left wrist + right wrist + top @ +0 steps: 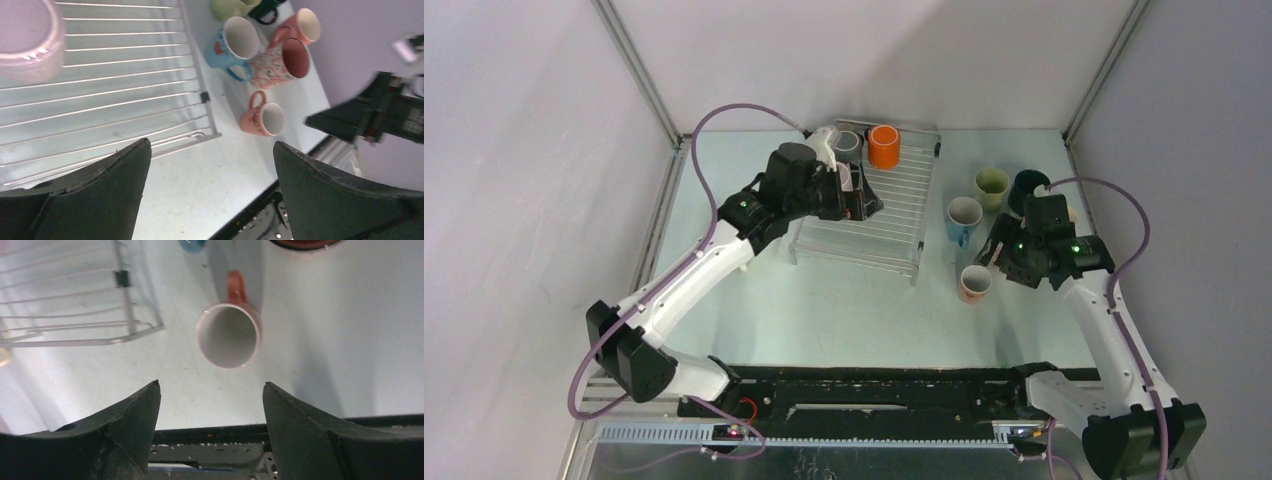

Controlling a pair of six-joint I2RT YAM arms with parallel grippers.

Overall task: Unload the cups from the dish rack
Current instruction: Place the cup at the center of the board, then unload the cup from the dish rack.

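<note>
The dish rack [894, 215] lies at the table's middle back, with an orange cup [883, 146] and a grey cup [848, 143] at its far end. My left gripper [867, 205] hovers open over the rack [100, 80], nothing between its fingers; a pink upturned cup [27, 42] stands on the wires ahead of the left gripper [211, 145]. My right gripper [998, 256] is open and empty just above a salmon cup [974, 284] that stands upright on the table. In the right wrist view, that cup [229, 332] sits ahead of the right gripper [211, 384], apart from it.
Right of the rack stand a blue cup [964, 218], a pale green cup [991, 187] and a dark teal cup [1028, 187]. A speckled pink cup [280, 62] stands upright beside the blue one [235, 47]. The rack's corner [125, 315] is left of the salmon cup.
</note>
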